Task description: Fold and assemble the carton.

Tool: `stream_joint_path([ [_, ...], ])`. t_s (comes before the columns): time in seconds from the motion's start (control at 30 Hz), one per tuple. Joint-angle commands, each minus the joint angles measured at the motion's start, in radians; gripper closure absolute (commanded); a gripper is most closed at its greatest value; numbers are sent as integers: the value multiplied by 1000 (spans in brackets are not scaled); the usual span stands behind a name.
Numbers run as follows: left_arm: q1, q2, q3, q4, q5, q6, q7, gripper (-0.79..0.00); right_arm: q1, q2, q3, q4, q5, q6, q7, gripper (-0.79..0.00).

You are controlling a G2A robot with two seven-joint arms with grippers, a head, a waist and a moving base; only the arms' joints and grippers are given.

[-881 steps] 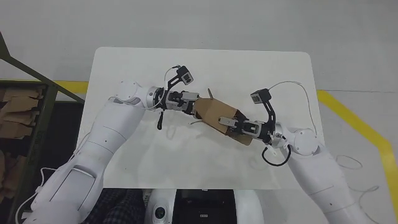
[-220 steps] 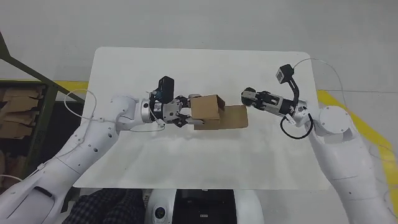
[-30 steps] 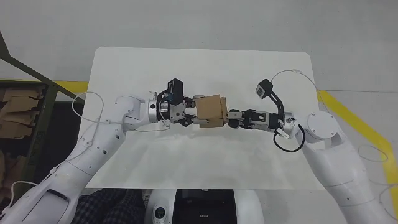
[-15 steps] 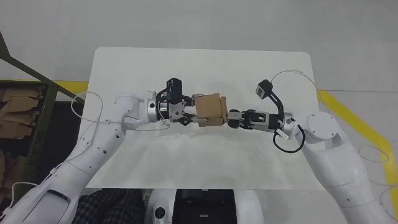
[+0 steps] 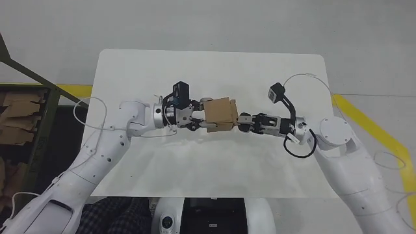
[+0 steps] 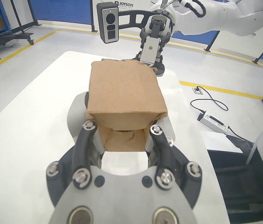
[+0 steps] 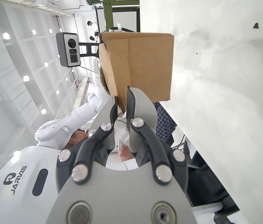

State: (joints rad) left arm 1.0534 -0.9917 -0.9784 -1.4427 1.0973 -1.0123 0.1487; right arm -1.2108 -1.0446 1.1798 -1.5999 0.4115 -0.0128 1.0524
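Note:
A small brown carton (image 5: 221, 112) is held above the middle of the white table (image 5: 279, 78) between both arms. My left gripper (image 5: 200, 118) is shut on the carton's left end; in the left wrist view its fingers (image 6: 88, 129) clamp the two sides of the carton (image 6: 124, 89), whose near end is open. My right gripper (image 5: 242, 123) meets the carton from the right. In the right wrist view its fingertips (image 7: 129, 99) are pinched on the edge of a flap of the carton (image 7: 145, 64). The other end of the carton is hidden.
A rack with flat cardboard pieces (image 5: 19, 120) stands off the table's left side. Yellow floor tape (image 5: 370, 127) runs on the right. Bare table lies in front of and behind the carton. A small dark speck (image 7: 256, 26) sits on the tabletop.
Compared with a second ago the left wrist has not moved. The carton and both grips look the same.

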Motion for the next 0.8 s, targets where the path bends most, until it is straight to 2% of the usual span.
stream_joint_path([
  [0.0,2,0,-2,0,1,0,1,-302,1,0,-1,2,2,-1,0,-43],
  [0.77,16,-5,-17,-19,44,0,5,-308,31,-5,-32,-2,1,18,-6,-37],
])
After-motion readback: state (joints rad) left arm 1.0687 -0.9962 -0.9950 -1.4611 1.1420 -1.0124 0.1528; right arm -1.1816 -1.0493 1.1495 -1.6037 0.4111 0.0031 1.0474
